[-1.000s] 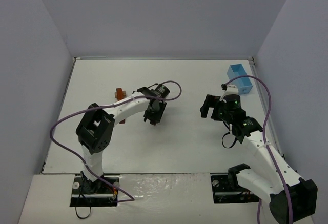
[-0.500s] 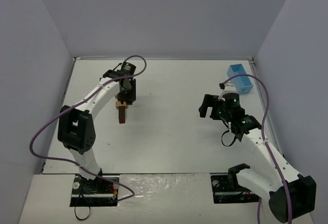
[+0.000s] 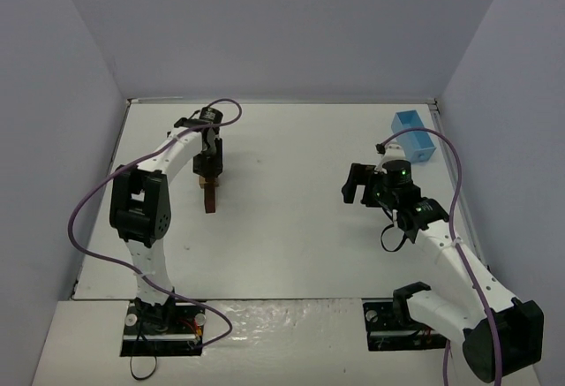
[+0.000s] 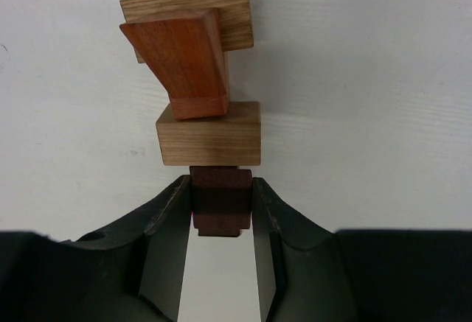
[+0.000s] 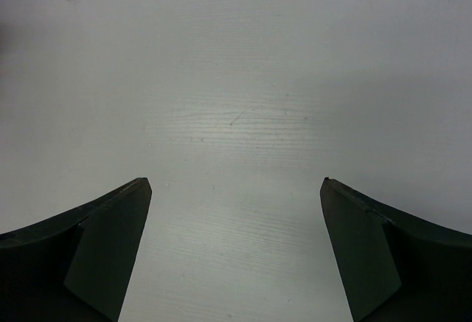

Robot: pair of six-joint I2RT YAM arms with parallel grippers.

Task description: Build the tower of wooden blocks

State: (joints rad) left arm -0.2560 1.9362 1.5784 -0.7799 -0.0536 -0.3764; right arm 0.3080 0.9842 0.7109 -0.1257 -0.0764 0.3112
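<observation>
Surface: white table, pale walls, light blue box far right.
Top view: I see the wood block tower far left, at the left gripper.
Left wrist: only here I see it clamped on a dark brown block touching a tan block.
Right wrist: right gripper spread wide over the table.

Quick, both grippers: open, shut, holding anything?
Left gripper: shut on a small dark brown wooden block.
Right gripper: open, holding nothing.
</observation>
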